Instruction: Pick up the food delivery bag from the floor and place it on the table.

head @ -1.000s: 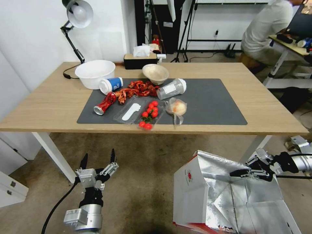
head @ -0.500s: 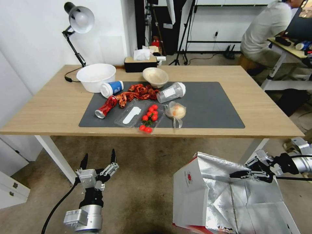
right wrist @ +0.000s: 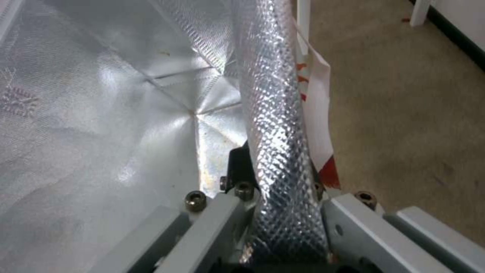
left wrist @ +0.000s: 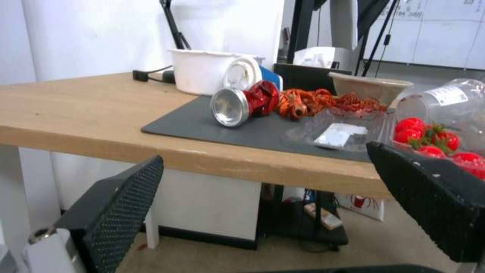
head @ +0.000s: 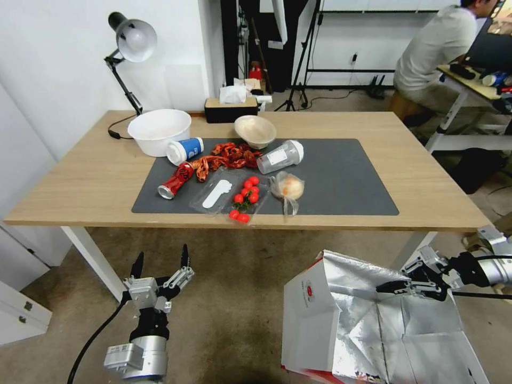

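The right gripper [head: 386,288] clamps its jaws on the food delivery bag's [head: 314,314] foil rim below the worktop [head: 80,176], while the left gripper [head: 161,261] hovers, jaws apart.

Right pincer [right wrist: 283,212] clamped on food delivery bag [right wrist: 275,125] foil rim; floor [right wrist: 404,98] beside.

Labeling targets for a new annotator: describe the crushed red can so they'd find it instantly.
On the light-wood table, look at the dark grey mat, near its left end. The crushed red can lies on its side there, silver end toward the table's front edge, between the blue-and-white cup and the clear tray. It is the only metal thing there.
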You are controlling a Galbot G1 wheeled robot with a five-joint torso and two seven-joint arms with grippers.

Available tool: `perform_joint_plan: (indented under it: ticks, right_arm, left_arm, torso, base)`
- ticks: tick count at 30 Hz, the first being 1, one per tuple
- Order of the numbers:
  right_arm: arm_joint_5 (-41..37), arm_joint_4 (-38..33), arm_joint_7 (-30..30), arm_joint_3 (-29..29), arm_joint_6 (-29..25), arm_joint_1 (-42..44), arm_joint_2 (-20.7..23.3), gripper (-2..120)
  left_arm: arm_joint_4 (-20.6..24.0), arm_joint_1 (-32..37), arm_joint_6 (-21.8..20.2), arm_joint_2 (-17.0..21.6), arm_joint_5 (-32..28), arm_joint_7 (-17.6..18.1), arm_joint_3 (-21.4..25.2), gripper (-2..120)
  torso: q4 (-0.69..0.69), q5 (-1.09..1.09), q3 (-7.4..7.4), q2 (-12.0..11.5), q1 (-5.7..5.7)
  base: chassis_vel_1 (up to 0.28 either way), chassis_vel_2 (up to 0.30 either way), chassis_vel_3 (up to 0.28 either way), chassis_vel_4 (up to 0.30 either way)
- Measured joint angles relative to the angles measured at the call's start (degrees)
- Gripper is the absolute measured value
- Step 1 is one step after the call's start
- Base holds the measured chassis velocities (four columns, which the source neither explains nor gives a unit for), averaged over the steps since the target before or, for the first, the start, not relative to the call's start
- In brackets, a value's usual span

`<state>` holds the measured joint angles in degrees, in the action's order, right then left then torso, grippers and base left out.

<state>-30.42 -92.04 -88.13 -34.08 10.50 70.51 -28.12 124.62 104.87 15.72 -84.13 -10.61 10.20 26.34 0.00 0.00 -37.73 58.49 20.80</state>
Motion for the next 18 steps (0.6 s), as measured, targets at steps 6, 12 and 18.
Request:
perform_joint_plan:
  ticks: [6,12,18]
  right_arm:
    - [0.0,-0.02,0.0,-0.03,0.03,0.1,0.04,0]
    - [-0.3,-0.2,0.0,-0.37,0.05,0.54,0.36,0]
    - [-1.41,-0.58,0.0,-0.82,0.36,0.96,0.93,0]
  left_arm:
    - [-0.02,-0.38,0.14,-0.07,-0.12,0.13,0.05,100]
    - [-0.02,-0.41,0.69,-0.15,-0.34,0.13,-0.03,100]
    - [-0.06,-0.41,0.85,0.09,-0.35,0.17,0.17,100]
  torso:
    - [0.0,0.0,-0.06,0.09,0.03]
    - [0.0,0.0,0.02,-0.07,-0.02]
    - [0.0,0.0,0.11,-0.21,-0.09]
  base:
    - [0.0,0.0,0.0,0.0]
    - [0.0,0.0,0.0,0.0]
    - [0.0,0.0,0.0,0.0]
